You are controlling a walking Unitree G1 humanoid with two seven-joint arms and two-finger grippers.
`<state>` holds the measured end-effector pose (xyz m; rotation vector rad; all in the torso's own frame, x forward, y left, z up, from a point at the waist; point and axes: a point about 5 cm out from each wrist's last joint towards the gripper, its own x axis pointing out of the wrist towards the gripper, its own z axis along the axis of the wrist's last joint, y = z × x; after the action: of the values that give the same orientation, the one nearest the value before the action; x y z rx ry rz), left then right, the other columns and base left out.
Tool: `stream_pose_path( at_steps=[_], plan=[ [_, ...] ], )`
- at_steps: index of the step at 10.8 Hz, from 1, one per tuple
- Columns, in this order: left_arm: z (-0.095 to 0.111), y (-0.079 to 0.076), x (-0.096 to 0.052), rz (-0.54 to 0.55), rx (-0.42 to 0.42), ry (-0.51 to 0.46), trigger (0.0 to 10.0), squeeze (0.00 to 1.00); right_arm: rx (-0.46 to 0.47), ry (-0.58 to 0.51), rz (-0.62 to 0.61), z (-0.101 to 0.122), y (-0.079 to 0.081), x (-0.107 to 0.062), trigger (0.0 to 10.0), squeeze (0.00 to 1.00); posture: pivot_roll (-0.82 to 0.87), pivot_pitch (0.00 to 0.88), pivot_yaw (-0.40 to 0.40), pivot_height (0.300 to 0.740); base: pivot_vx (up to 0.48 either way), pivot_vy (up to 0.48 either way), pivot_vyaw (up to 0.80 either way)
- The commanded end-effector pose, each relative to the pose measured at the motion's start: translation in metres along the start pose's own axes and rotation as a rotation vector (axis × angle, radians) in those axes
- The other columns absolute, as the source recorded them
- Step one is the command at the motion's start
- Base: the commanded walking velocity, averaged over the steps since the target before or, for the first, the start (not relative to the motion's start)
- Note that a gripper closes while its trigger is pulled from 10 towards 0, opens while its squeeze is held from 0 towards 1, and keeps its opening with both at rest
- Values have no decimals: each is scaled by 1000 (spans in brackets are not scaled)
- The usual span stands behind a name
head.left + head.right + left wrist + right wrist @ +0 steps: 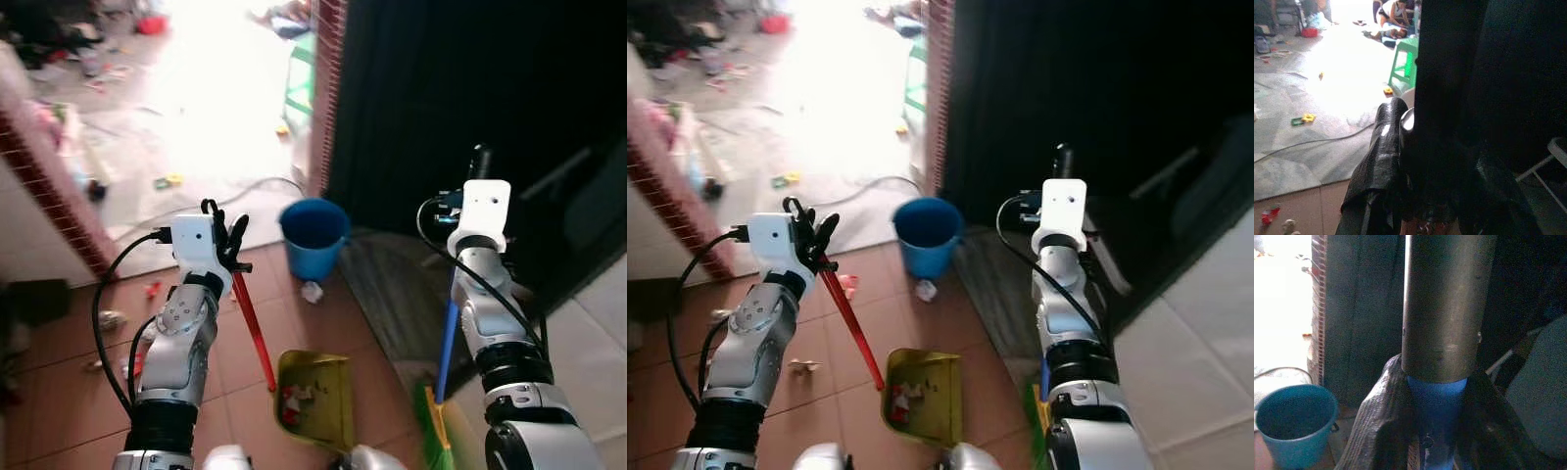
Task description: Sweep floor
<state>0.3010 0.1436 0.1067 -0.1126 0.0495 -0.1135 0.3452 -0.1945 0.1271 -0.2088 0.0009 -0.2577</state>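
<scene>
My left gripper (227,238) is shut on the red handle (255,328) of a yellow-green dustpan (315,396), which rests on the tile floor with bits of litter in it. My right gripper (474,174) is shut on the blue broom handle (447,338); the broom's green bristles (431,431) touch the floor to the right of the pan. In the right wrist view the fingers (1382,416) clamp the blue shaft (1436,416) below its dark metal end. A crumpled white scrap (312,291) lies on the tiles beyond the pan.
A blue bucket (313,235) stands ahead beside a brick pillar (328,88). A dark doorway lies to the right. Small litter (111,319) dots the tiles at left. A cable (257,185) runs across the bright concrete, and a green stool (1404,61) stands farther out.
</scene>
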Motion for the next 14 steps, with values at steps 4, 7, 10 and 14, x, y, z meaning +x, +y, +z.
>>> stream_pose_path(
  at_steps=[4, 7, 10, 14],
  plan=[
    [13, 2, 4, 21, 27, -67, 10000, 0, 17, -91, 4, 21, 3, 3, 10000, 0, 12, 0, -31, 740, 0, 348, 0],
    [17, 5, 6, 64, 49, -89, 10000, 0, 68, -124, 26, 33, 10, 5, 10000, 0, 11, 0, -29, 740, 0, 0, 0],
    [28, 4, 7, 57, 41, -150, 10000, 0, 67, -134, 42, 31, 12, 2, 10000, 0, 15, 0, -23, 740, 0, 0, 0],
    [73, 11, 11, 106, -46, -312, 10000, 0, -150, -51, 17, -16, -8, -10, 10000, 0, 11, 0, -22, 740, 0, 0, 0]
  ],
)
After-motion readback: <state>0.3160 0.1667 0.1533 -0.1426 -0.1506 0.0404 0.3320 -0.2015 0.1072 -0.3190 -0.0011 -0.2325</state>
